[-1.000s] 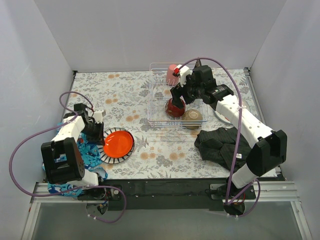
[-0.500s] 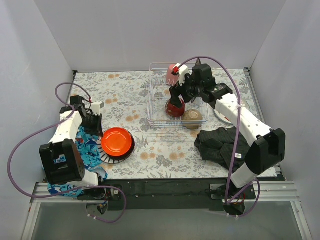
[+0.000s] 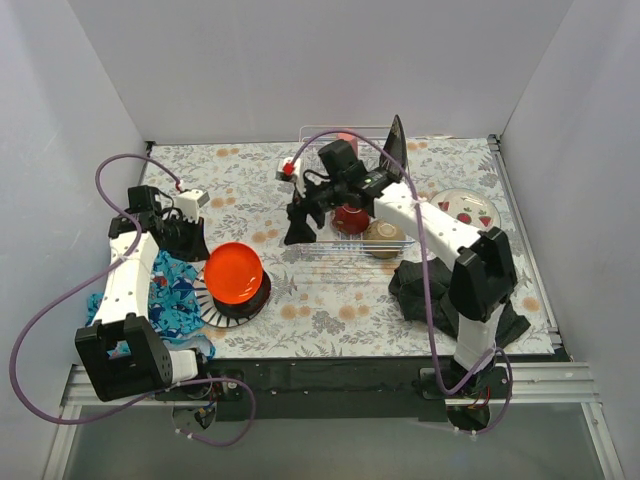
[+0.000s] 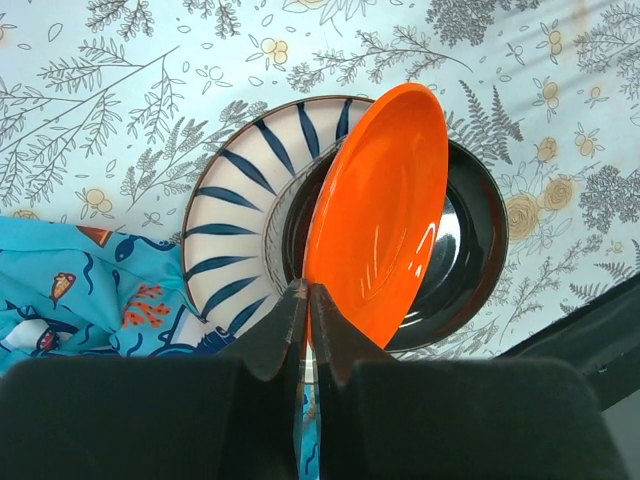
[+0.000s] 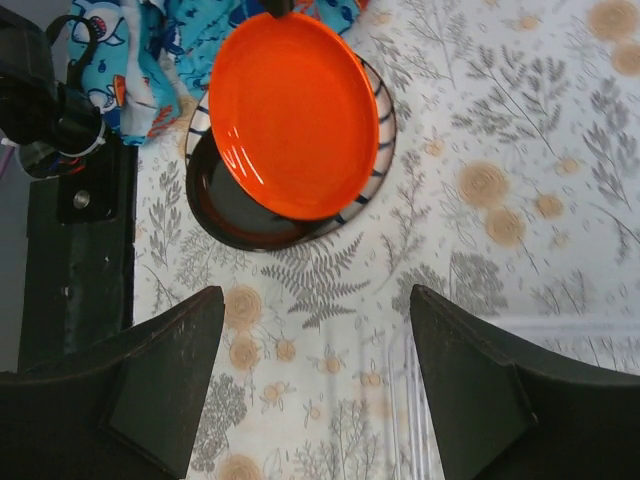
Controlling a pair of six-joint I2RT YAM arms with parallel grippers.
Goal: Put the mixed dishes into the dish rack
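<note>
Bright, even overhead light, soft shadows, faint glare streaks on the orange plate (image 4: 380,210), blurry wrist-view foregrounds.

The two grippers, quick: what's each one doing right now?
Left gripper: closed on the rim of the orange plate.
Right gripper: open, holding nothing.

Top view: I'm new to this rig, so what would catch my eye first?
The bright orange plate, tilted up at front left, its rim pinched by the shut left hand. Then the white dish rack at the back, holding a red bowl, with the open right hand beside it.
</note>
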